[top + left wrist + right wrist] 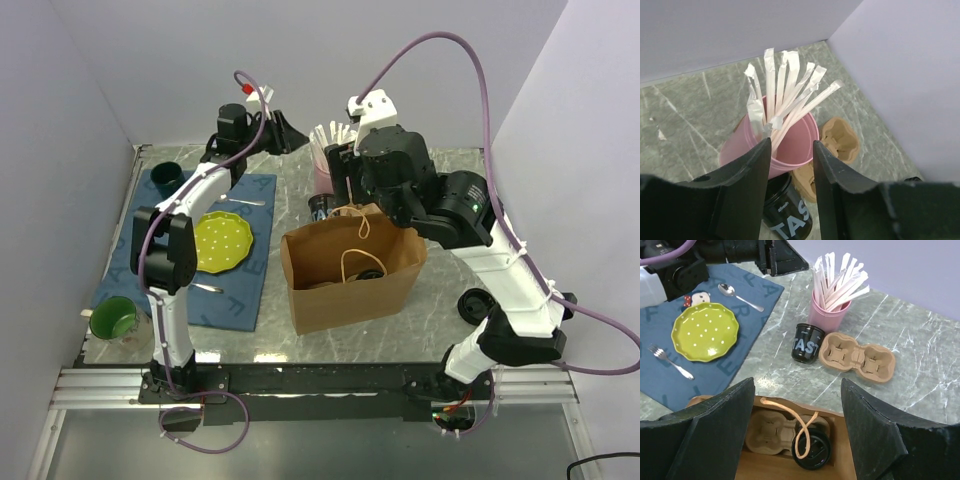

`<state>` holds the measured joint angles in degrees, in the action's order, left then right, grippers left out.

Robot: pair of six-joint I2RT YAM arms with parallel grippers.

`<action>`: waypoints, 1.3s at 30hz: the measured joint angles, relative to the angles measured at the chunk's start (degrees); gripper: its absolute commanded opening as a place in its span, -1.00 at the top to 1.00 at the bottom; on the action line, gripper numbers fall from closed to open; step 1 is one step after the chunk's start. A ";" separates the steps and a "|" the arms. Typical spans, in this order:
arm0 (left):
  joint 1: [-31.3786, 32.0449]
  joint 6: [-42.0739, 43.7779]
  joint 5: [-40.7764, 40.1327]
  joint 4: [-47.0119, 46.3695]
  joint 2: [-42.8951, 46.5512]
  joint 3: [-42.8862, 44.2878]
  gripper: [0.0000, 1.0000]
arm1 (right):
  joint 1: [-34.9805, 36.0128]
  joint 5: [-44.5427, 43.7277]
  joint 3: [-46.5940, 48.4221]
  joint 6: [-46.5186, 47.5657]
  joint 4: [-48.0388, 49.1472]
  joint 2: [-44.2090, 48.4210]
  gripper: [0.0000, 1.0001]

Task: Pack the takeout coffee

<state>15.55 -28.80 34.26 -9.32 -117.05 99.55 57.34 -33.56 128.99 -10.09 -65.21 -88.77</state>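
Seen from above, a brown paper bag with twine handles stands open in the middle of the table, and just beyond it are a black paper coffee cup and a pink plastic cup of paper-wrapped straws; the left gripper reaches in from the left at straw height. From the left wrist, the left gripper has its jaws partly parted and grips nothing, with the straws fanned out just beyond the fingertips. They look feather-light, bendy and slick in their wrappers, so a soft pinch on one at mid-length would probably suit best. Below sits the black cup, lettered "TAS" in white, the rest hidden. From the right wrist, the right gripper hangs spread wide and empty over the bag mouth. Inside lie a moulded pulp cup carrier and a lidded black cup beneath a handle loop. On the far table the black cup reads "TAS" before the print curves away; its thin wall likely dents, so hold it round the body below the rim. A second pulp carrier lies just right of it. The blue placemat on the left bears darker blue capitals I cannot read as a word
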 measured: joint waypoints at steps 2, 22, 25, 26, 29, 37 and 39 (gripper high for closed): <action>-0.02 -0.92 0.72 -0.85 -0.74 0.57 0.21 | 0.00 -0.20 -0.04 -0.20 0.00 0.37 -0.53; -0.11 -2.86 0.83 -1.90 -7.72 8.39 0.17 | 0.00 -1.57 -1.55 1.68 0.66 1.16 -0.56; -0.11 -2.12 0.28 -1.73 -7.72 8.48 0.16 | 0.00 -1.55 -1.57 2.29 1.05 1.16 -0.56; -0.09 -1.99 0.13 -1.70 -7.72 8.48 0.17 | 0.00 -1.55 -1.57 2.36 1.14 1.16 -0.56; -0.09 -1.86 -0.11 -1.51 -7.74 8.48 0.24 | -0.11 -1.44 -1.57 2.71 1.33 1.16 -0.57; -0.09 -1.88 -0.11 -1.53 -9.49 9.11 0.47 | -0.52 -1.25 -1.60 4.20 1.66 1.16 -0.58; -0.02 -1.90 -0.11 -1.55 -9.81 9.11 0.66 | -0.76 -1.14 -1.68 4.28 1.79 1.16 -0.58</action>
<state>15.53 -30.70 34.15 -10.87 -126.87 108.66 56.58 -34.70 127.31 -5.80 -63.42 -87.61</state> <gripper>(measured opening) 0.273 0.788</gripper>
